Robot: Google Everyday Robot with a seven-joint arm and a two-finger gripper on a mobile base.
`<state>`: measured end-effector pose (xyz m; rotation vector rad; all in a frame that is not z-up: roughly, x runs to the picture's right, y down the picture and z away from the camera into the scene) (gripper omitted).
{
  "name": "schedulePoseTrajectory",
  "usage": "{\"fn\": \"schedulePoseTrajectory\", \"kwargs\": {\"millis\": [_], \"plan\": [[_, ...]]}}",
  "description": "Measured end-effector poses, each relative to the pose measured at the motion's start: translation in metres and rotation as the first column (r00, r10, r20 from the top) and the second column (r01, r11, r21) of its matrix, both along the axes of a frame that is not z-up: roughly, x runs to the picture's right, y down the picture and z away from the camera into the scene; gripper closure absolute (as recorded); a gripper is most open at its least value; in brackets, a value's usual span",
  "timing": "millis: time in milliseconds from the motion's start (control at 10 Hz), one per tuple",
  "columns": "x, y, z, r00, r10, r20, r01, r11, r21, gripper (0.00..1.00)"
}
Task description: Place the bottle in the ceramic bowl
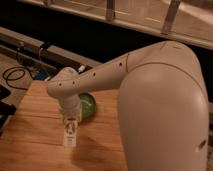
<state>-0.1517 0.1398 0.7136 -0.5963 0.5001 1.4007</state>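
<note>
The small white bottle (70,136) with a pale, dark-marked label hangs upright under my gripper (71,121), which is shut on its top end. The bottle is well above the wooden table (35,142) and casts a shadow on it. The green ceramic bowl (89,105) sits right behind and to the right of the gripper, partly hidden by my wrist. The bottle is in front of the bowl's near left rim, not over it.
My large white arm (160,110) fills the right side and hides that part of the table. Black cables (15,75) lie on the floor beyond the table's left edge. A dark rail (30,47) runs behind the table.
</note>
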Motion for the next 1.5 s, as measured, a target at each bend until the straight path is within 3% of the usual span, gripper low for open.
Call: {"fn": "schedulePoseTrajectory", "kwargs": {"millis": [400,600,800,1000,1100,1500], "plan": [[0.024,-0.069,0.041,0.998,0.003,0.06,-0.008,0.9974,0.072,1.0],[0.013,-0.098,0.056,0.992,-0.001,0.125,-0.013,0.9937,0.111,1.0],[-0.013,-0.123,0.075,0.976,-0.002,0.219,-0.031,0.989,0.145,1.0],[-0.044,-0.127,0.085,0.96,-0.017,0.281,-0.03,0.9864,0.161,0.97],[-0.048,-0.126,0.084,0.957,-0.017,0.288,-0.031,0.9865,0.161,0.94],[-0.046,-0.127,0.085,0.958,-0.019,0.286,-0.029,0.9863,0.162,0.55]]}}
